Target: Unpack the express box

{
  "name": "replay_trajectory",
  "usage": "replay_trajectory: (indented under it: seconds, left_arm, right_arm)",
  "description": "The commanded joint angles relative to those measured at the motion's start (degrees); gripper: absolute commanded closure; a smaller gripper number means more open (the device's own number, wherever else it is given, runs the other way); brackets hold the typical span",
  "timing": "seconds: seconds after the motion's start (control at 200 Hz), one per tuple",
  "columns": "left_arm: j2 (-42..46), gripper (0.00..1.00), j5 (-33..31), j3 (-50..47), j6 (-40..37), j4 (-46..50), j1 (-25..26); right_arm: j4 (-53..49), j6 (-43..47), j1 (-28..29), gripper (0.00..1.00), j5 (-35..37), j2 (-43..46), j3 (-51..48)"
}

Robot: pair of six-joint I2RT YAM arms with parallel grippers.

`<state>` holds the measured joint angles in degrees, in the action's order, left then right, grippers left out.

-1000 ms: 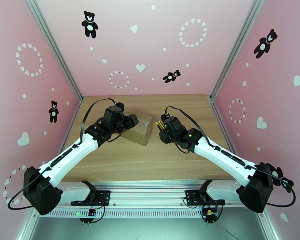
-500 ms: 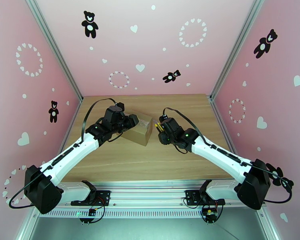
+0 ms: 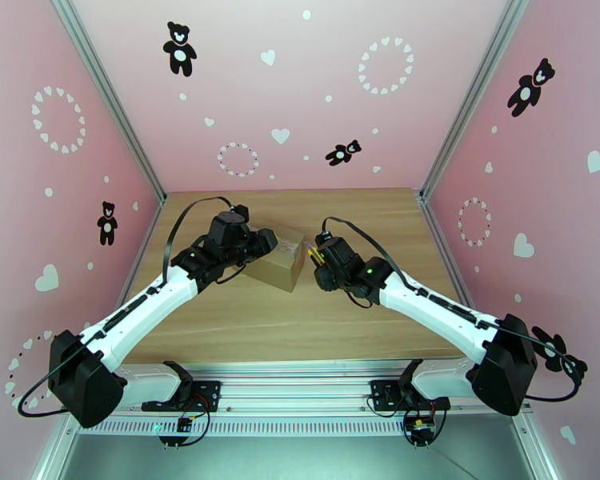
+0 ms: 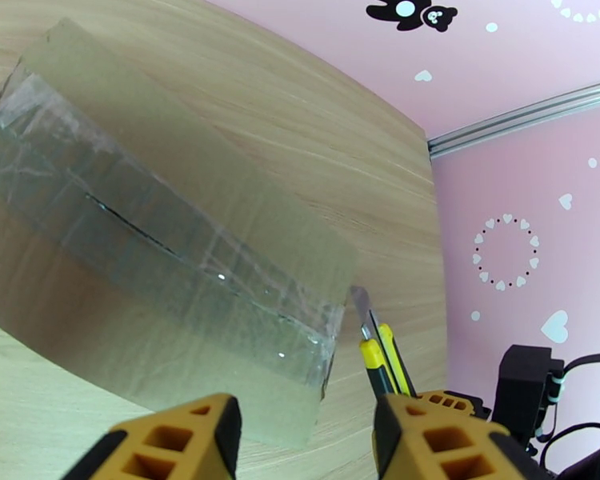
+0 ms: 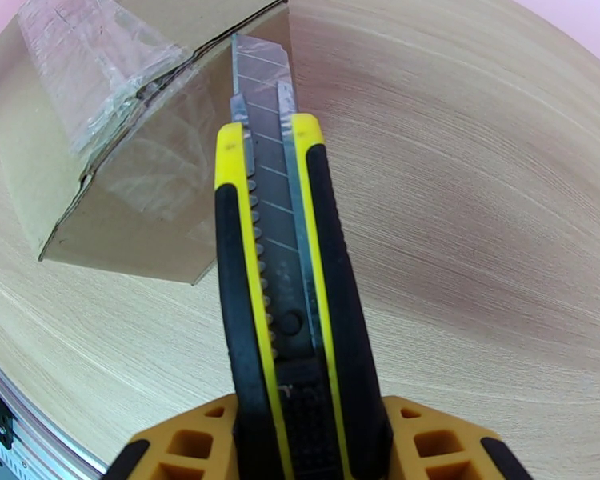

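Right gripper (image 5: 312,434): I'm clenching utility knife (image 5: 276,258), tip sitting just beside express box (image 5: 116,178) end at 11 o'clock; taped seam (image 5: 160,78) running toward 10. Left gripper (image 4: 304,442): spread, opposite end.

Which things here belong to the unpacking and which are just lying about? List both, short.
Part of the job:
- box, taped along its top
- knife, blade out, pointed at the box's end
- right gripper, clamped on the knife
- left gripper, at the box

Not part of it, just setting:
- table
- walls
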<state>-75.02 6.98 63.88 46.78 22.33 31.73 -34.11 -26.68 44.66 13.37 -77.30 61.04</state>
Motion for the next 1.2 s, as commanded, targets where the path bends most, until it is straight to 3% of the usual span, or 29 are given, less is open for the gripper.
replay_trajectory:
  seconds: [0.0, 0.501, 0.876, 1.001, 1.196]
  left_arm:
    - [-0.18, 0.49, -0.83, -0.54, 0.54, -0.43, 0.38]
    - [-0.16, 0.49, -1.0, -0.43, 0.4, -0.37, 0.37]
    - [-0.55, 0.49, -4.9, 2.07, -1.83, 4.4, 0.0]
    - [-1.17, 0.49, -7.87, 4.85, -3.8, 8.75, -1.9]
    - [-1.77, 0.49, -7.47, 6.33, -5.99, 9.4, -9.04]
  right_arm:
    - [-0.51, -0.33, 0.62, 1.0, 0.5, -0.91, 1.0]
    - [-1.74, 0.13, 1.57, 1.0, 2.32, -1.98, 2.83]
    - [-2.41, 0.57, 1.76, 1.0, 3.15, -2.58, 3.96]
    - [-2.57, 0.83, 1.83, 1.0, 3.02, -2.85, 4.27]
    - [-2.36, 0.92, 1.83, 1.0, 2.89, -3.27, 4.64]
